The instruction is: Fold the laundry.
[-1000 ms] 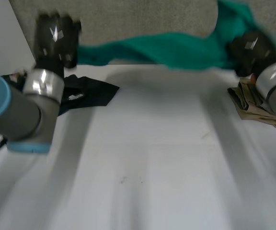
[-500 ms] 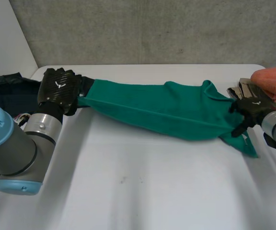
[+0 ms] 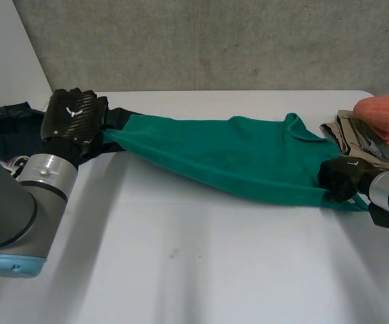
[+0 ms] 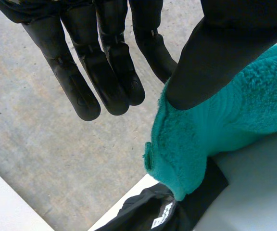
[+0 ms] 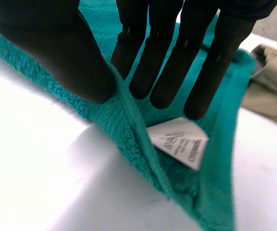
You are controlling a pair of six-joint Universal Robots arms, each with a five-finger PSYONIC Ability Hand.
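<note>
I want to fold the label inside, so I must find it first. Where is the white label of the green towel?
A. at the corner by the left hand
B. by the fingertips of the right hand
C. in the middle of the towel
B: in the right wrist view the white label lies on the green towel just past the fingers of the right hand, which pinches that edge.

Towel on table between left hand and right hand; garment left (under towel end), pile right.

Brings green towel down from mid-air onto table; drops right hand to towel's near corner; pulls left hand slightly outward.
</note>
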